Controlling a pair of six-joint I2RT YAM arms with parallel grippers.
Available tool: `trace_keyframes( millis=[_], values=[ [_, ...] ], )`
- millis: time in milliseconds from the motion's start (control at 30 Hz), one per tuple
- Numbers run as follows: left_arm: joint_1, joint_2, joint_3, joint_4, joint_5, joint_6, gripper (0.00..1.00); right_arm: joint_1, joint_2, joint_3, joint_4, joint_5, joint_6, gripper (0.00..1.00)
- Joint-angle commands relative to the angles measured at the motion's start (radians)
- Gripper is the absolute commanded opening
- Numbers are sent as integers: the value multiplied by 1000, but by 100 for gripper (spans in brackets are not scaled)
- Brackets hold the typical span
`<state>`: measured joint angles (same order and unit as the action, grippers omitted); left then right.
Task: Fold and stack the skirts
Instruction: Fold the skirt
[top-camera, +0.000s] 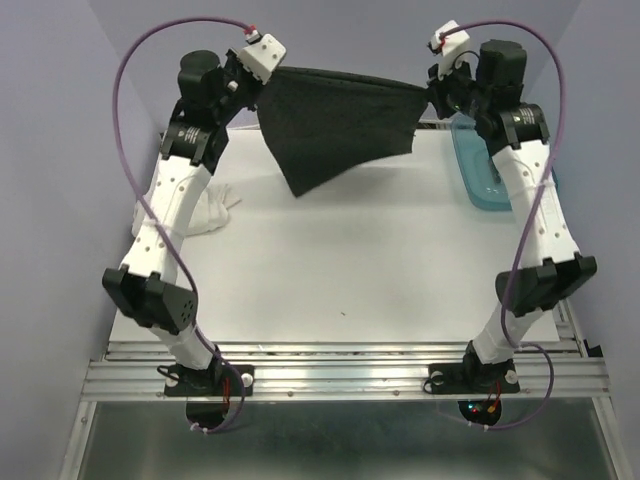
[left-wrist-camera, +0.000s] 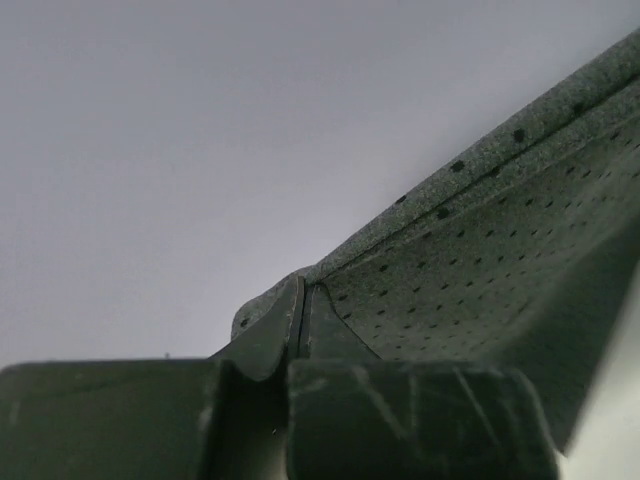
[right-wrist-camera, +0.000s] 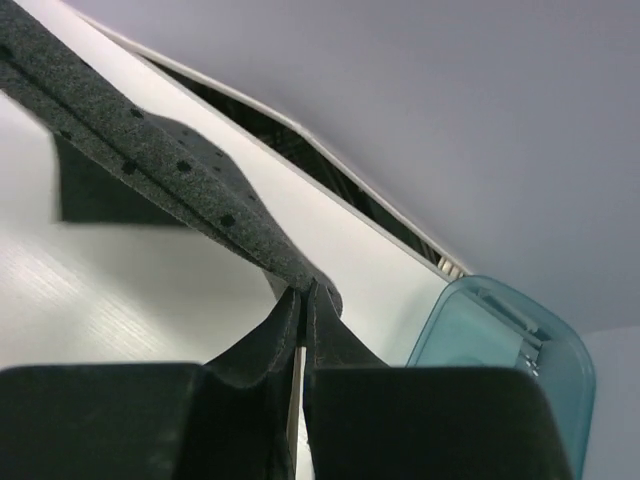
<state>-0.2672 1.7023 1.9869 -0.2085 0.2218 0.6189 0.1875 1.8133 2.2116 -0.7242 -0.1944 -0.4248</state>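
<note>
Cloth is caught in both tools. The left tool has its fingers pressed tight together on one top corner of the black skirt, and the right tool is clamped the same way on the opposite corner. From each wrist camera, a thin fold of fabric is squeezed between the two dark fingers, with the hem running away taut from the tips.

The black skirt hangs in the air over the far end of the bench. Its top edge is stretched almost straight between the two tools and dips slightly toward the right. Below that edge it drops unevenly, long on the left where it narrows to a point and shorter on the right. Up close the charcoal fabric is sprinkled with tiny dots.

The white skirt lies crumpled on the bench's left edge, partly behind the left arm. A teal bin sits at the far right, beside the right arm.
</note>
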Motion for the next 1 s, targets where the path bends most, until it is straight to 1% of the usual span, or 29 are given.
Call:
trace_keyframes(
  millis=[0, 33, 67, 100, 133, 200, 233, 300, 367, 400, 500, 567, 700, 733, 800, 833, 867, 933, 967],
  values=[
    [17, -220, -161, 127, 2, -59, 0, -23, -201, -117, 79, 21, 15, 1],
    [5, -309, -204, 145, 5, -51, 0, -23, -257, -159, 71, 9, 23, 1],
    [-10, -352, -252, 155, 1, -45, 0, -23, -284, -174, 56, -9, 18, 1],
    [-29, -437, -326, 158, 2, -41, 0, -23, -308, -191, 28, -48, 23, 1],
    [-38, -479, -359, 158, 7, -32, 0, -23, -368, -243, 23, -62, 21, 1],
    [-47, -551, -433, 152, 1, -33, 0, -23, -425, -282, 5, -112, 20, 1],
    [-49, -614, -445, 126, 14, -33, 0, -23, -449, -292, -3, -129, 32, 1],
    [-53, -683, -453, 95, 16, -31, 0, -23, -489, -279, -44, -169, 41, 1],
    [-56, -708, -435, 46, 2, -47, 0, -23, -499, -253, -67, -180, 63, 1],
    [-56, -716, -401, 31, 1, -54, 0, -23, -497, -221, -92, -192, 67, 1],
    [-56, -695, -328, -34, 1, -61, 0, -23, -476, -176, -118, -204, 64, 1],
    [-56, -659, -300, -78, 11, -61, 0, -23, -468, -187, -107, -208, 60, 1],
    [-56, -598, -344, -86, 13, -50, 0, -23, -439, -265, -94, -238, 43, 1],
    [-56, -583, -359, -89, 24, -45, 0, -23, -437, -341, -81, -243, 43, 1],
    [-58, -552, -396, -85, 40, -44, 0, -23, -439, -435, -21, -250, 38, 1],
    [-58, -514, -439, -77, 54, -38, 0, -23, -439, -529, 0, -250, 41, 1],
    [-58, -494, -456, -69, 56, -39, 0, -23, -433, -574, 24, -247, 41, 1],
    [-58, -411, -499, -52, 57, -36, 0, -23, -398, -656, 97, -234, 46, 1],
    [-58, -342, -517, -39, 53, -30, 0, -23, -356, -718, 147, -221, 41, 1]
  ],
)
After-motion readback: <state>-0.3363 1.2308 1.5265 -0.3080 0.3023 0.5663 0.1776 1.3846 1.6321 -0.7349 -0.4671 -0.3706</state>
